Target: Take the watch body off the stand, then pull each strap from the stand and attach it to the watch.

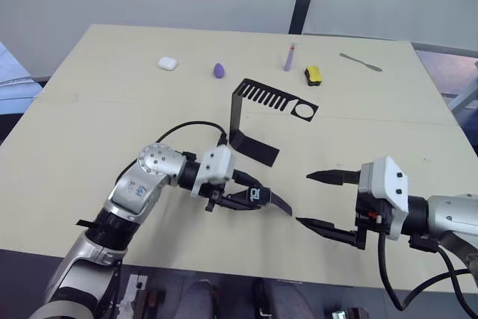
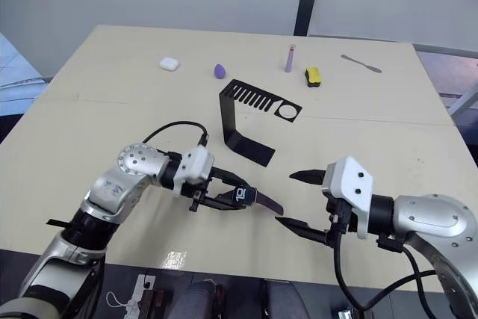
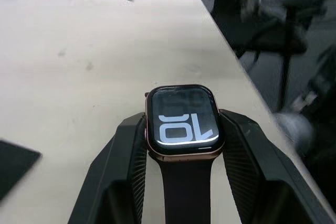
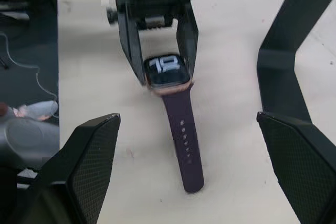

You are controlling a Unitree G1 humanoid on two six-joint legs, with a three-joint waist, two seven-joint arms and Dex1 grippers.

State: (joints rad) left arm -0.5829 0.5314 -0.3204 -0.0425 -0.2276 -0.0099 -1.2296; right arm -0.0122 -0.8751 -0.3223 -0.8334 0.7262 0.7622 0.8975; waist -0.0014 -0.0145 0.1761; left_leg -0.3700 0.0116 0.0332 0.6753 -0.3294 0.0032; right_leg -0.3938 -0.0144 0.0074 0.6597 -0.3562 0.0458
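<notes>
One table (image 1: pixel 89 110) carries it all. Stand (image 1: pixel 254 121) sits mid-table, its slots bare. My right gripper (image 1: pixel 323 199) hovers near the watch with fingers spread wide, holding nothing. My left gripper (image 1: pixel 250 196) clamps the watch body (image 4: pixel 167 71) by its sides, screen up, so the two attached straps hang above the table

Above the tabletop (image 2: pixel 89 117), the left pincer (image 2: pixel 250 198) is closed on the watch body (image 2: pixel 240 194), a dark strap (image 2: pixel 267 202) trailing toward 4 o'clock. The right pincer (image 2: pixel 293 199) faces it, fingers spread. The stand (image 2: pixel 250 121) sits at 12 o'clock from the watch, slots bare.
</notes>
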